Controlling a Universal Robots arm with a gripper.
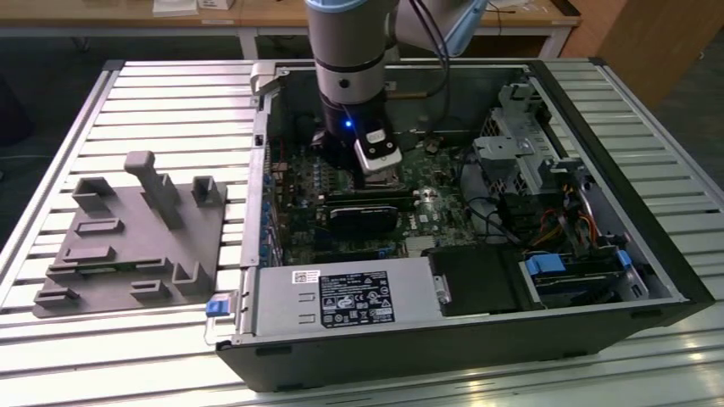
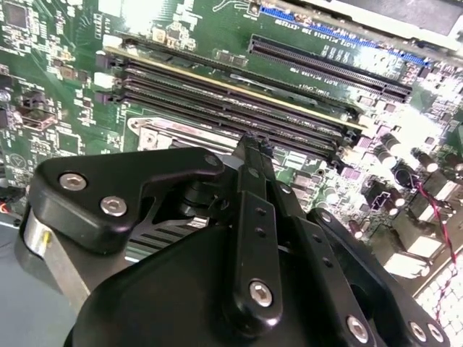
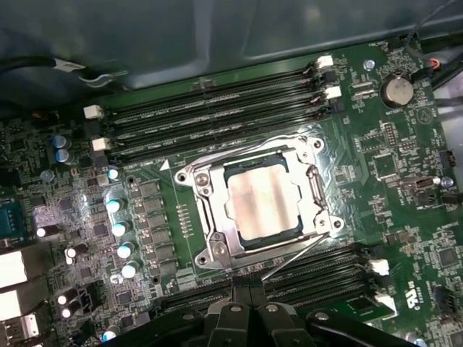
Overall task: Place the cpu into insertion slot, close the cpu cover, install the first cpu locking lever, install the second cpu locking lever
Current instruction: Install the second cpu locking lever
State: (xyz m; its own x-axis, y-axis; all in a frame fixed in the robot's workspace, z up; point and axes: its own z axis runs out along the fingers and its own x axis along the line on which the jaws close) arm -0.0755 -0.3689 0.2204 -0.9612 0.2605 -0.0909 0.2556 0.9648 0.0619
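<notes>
We're hovering inside the open computer case [image 1: 476, 254] on the slatted tabletop [image 1: 136, 356], the arm reaching straight down over the motherboard [image 3: 376, 159]. The end effector [image 3: 249, 295] has its fingertips pressed together with nothing between them, poised just beside the socket's edge. The cpu [image 3: 262, 201] already sits in the insertion slot [image 3: 217, 249], its dull metal top showing through the window of the cpu cover [image 3: 312, 189], which lies flat over it. A thin locking lever [image 3: 293, 259] runs slantwise from the socket corner towards our fingertips, likely why we're this low and narrow: to nudge the wire, not grasp it.
</notes>
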